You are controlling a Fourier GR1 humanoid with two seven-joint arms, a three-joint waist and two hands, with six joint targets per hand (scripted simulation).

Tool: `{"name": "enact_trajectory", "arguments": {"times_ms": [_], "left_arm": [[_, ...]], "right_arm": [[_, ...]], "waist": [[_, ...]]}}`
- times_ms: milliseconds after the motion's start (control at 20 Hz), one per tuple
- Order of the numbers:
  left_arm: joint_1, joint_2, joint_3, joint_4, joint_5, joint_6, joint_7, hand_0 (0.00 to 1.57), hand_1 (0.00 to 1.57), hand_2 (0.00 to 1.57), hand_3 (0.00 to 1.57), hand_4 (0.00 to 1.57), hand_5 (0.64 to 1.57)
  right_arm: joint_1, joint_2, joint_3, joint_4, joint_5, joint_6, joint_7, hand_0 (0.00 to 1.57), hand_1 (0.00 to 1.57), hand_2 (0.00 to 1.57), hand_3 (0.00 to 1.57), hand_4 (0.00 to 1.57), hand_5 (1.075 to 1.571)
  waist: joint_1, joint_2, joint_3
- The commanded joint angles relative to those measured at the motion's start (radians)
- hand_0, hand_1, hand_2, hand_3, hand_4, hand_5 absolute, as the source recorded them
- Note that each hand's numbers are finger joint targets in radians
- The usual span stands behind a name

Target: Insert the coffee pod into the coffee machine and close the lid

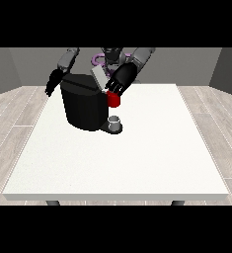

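A black coffee machine (82, 105) stands on the white table (122, 158) at the back left. Its grey lid (98, 77) is tilted up at the machine's top right. A grey cup (115, 121) sits on the machine's base plate at the front. The hand at the view's right (118, 83) hovers at the machine's upper right, by the raised lid, with a red piece (113, 100) just below its fingers. The hand at the view's left (53, 83) hangs beside the machine's left edge, fingers pointing down and holding nothing. The red piece is the coffee pod.
The table's front and right parts stretch wide towards the camera. Behind the machine, near the robot's torso, lies a purple ring-shaped object (98, 60). Grey walls and a wooden floor surround the table.
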Motion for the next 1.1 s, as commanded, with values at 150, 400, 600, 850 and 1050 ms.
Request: {"name": "enact_trajectory", "arguments": {"times_ms": [150,400,600,850,1050], "left_arm": [[0.001,-0.012,-0.014,-0.019,-0.016,0.023,-0.016,1.22,1.22,1.26,1.21,0.38,1.571],[-0.042,0.000,0.001,0.002,-0.021,0.041,-0.005,1.20,1.20,1.22,1.17,0.36,1.571],[-0.079,0.017,0.000,-0.008,-0.028,0.042,-0.017,1.24,1.24,1.26,1.20,0.29,1.571],[-0.029,0.086,-0.042,0.011,-0.099,0.085,-0.083,1.21,1.21,1.22,1.10,0.00,1.571],[-0.039,0.097,-0.045,0.028,-0.125,0.127,-0.094,1.16,1.16,1.18,1.05,0.00,1.571]], "right_arm": [[0.016,-0.008,-0.028,0.039,-0.008,-0.010,-0.049,0.00,0.00,0.00,0.00,0.00,1.571],[-0.025,0.008,-0.024,0.030,-0.015,-0.017,-0.007,0.00,0.00,0.00,0.00,0.00,1.571],[-0.038,0.001,-0.019,0.041,0.003,-0.025,-0.022,0.00,0.00,0.00,0.00,0.14,1.571],[0.000,-0.013,0.001,-0.013,-0.001,0.012,-0.013,0.00,0.00,0.00,0.00,0.00,1.571],[-0.046,0.007,0.006,-0.038,0.000,-0.010,-0.003,0.00,0.00,0.00,0.00,0.00,1.571]], "waist": [[0.032,-0.011,0.0002],[0.004,0.021,0.0001],[0.011,0.030,0.0002],[-0.027,0.039,-0.0001],[-0.037,0.079,-0.0002]]}}
